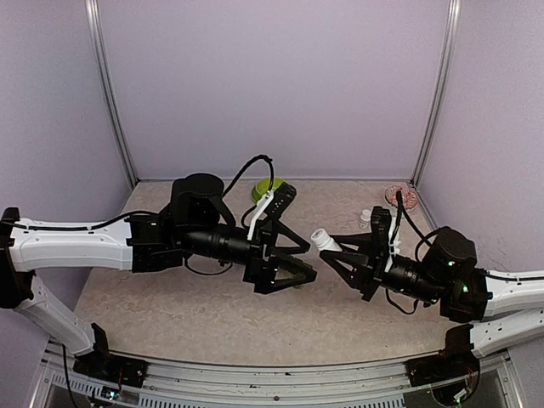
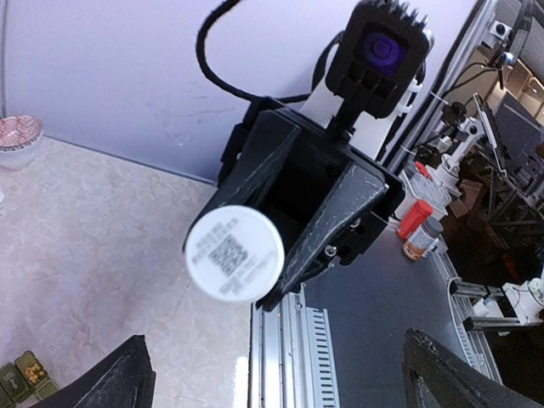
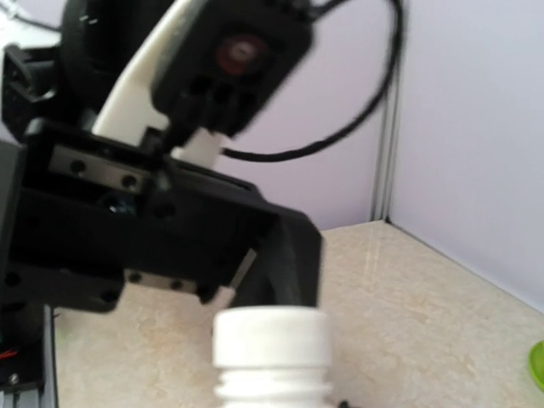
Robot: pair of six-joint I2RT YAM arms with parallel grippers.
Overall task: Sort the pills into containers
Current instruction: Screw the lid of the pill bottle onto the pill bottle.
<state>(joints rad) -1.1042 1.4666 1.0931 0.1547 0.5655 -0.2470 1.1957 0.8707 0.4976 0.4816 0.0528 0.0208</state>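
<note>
Top external: left gripper is over the middle of the table, jaws spread wide, nothing between them. Right gripper faces it from the right side, clamped on a white bottle held off the surface. The bottle's free end points at the left gripper, close but apart. Lime green bowl sits mid far edge, patterned dish in the far right corner, small white bottle near it. The pill box can't be made out here.

Left wrist: own fingers sit in both lower corners, far apart, empty. The held bottle's flat round end with a printed code faces the camera. The dark green pill box lies on the table at the lower left edge of this view. Tiny pills show in one compartment, too small to count.

Right wrist: bottle cap at bottom centre, own fingers out of frame, left gripper blurred just behind.
</note>
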